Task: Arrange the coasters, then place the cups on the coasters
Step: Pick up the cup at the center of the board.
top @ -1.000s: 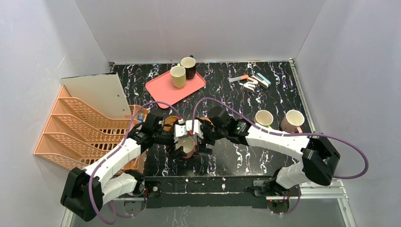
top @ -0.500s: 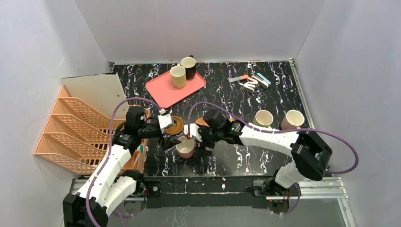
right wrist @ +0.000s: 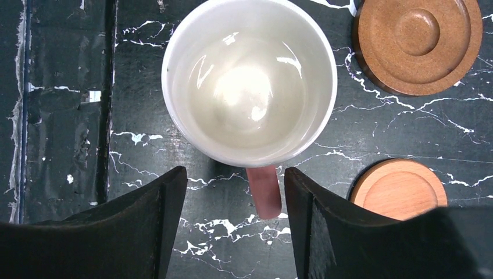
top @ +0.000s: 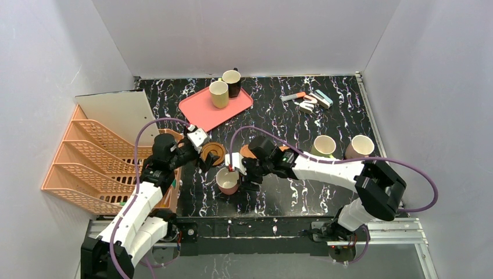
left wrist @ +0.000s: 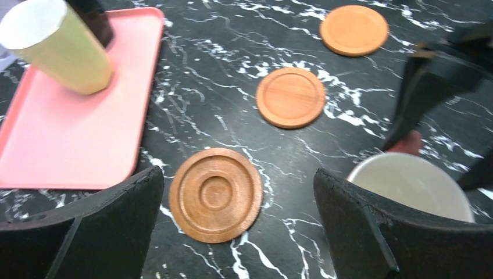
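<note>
A pink cup (right wrist: 250, 81) stands upright on the black marble table, also seen as the pink cup (top: 228, 181). Its handle (right wrist: 264, 192) lies between the fingers of my right gripper (right wrist: 232, 221), close to the right finger, with a gap on the left; the jaws are open. A ringed brown coaster (left wrist: 215, 195) lies flat below my wide-open, empty left gripper (left wrist: 238, 226). Two plain orange coasters (left wrist: 290, 97) (left wrist: 353, 29) lie beyond. A yellow-green cup (top: 218, 93) and a dark brown cup (top: 232, 83) stand on the pink tray (top: 200, 113). A green cup (top: 324, 145) and a pale pink cup (top: 360, 148) stand at right.
Orange mesh file trays (top: 93, 163) and a white board (top: 119, 116) fill the left side. Small stationery items (top: 308, 100) lie at the back right. The table's front edge (top: 261, 220) runs in front of the pink cup.
My left gripper has pulled back from the pink cup toward the left and rear. The right gripper's jaws have narrowed around the cup's handle.
</note>
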You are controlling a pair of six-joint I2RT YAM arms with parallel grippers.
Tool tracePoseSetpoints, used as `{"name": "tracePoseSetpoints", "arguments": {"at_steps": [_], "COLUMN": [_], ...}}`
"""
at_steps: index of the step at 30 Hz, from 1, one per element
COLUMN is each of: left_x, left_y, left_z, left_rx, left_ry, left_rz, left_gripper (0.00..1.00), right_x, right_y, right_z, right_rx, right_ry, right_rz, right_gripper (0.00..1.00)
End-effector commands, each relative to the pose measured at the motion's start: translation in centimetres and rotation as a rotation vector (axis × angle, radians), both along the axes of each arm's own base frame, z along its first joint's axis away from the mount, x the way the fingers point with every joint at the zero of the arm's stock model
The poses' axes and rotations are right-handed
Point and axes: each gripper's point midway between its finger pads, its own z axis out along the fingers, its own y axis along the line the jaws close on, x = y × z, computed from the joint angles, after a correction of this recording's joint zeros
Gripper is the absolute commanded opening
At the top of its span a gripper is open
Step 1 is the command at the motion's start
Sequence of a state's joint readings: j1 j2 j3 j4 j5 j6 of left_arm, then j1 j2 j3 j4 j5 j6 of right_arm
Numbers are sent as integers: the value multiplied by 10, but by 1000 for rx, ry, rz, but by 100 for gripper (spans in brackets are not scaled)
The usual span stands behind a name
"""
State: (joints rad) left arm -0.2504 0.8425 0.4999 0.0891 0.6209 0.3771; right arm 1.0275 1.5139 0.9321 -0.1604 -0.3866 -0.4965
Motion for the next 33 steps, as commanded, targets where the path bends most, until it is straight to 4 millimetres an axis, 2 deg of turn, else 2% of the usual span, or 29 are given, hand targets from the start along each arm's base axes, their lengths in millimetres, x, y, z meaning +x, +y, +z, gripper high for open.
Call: {"name": "tracePoseSetpoints", "arguments": {"at_steps": [1,4,8,12,17,23,33], "left_x": [25,29,31,31,31,31,31], "left_y": [17,21,23,24,23,24,24], "left_z": [17,14,13,12,10,9,9], "left_rx": [-31,-24,-25,-29,-28,-28,-26], "left_ry": [-77,-69,-71,-68,-62,-64,-66], "left_rz": [163,183,201,202,199,199,198], "left_gripper": [98,98,98,98,98,98,98], "right_x": [-1,-3,-6,-4,0,-5,-6], "right_y": [9,10,12,14,13,11,7], "right_z": [11,7,0,1,4,6,50], "right_rx": [53,42,20,21,25,19,116], "right_ry": [-16,-20,-30,-51,-76,-63,-124], "right_rz": [-9,-10,-4,-11,-19,2,10], "right_gripper": [69,68,56,24,3,1,1]}}
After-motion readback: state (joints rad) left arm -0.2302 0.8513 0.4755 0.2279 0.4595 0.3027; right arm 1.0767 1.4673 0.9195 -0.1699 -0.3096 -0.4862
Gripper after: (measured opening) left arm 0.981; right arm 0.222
